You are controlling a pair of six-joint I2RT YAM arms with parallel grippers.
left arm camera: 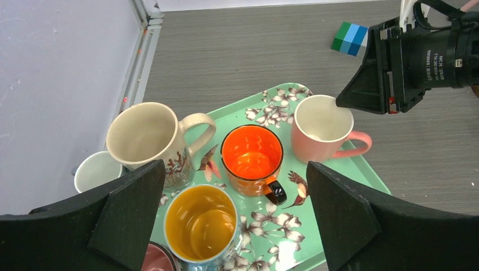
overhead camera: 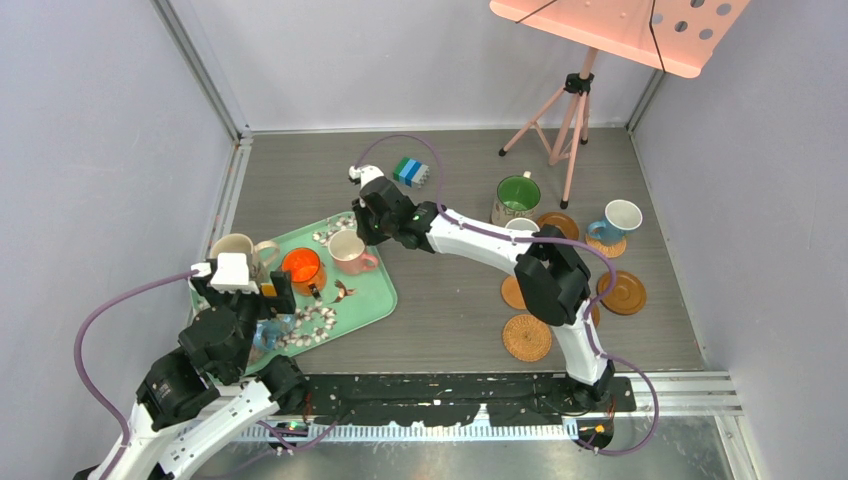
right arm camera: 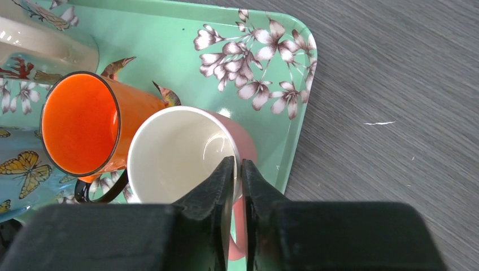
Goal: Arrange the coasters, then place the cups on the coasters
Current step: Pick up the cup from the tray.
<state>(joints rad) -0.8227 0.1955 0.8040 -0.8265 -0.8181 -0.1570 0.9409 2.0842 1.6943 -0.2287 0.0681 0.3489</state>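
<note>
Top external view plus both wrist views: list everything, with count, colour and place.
Mint-green floral tray: one, table left.
Pink ceramic mug: one, on tray.
Orange-inside mug, cream mug, yellow-inside mug: one each, on tray.
Green-inside mug, light blue mug: one each, table right.
Round coasters: at least five, browns and orange, table right.
Woven wicker coaster: one, tan, nearest the arms.
Blue-green toy block: one, far centre.
Pink music stand: one, far right.
Left gripper: open, above tray.
Right gripper: shut on pink mug's rim.
</note>
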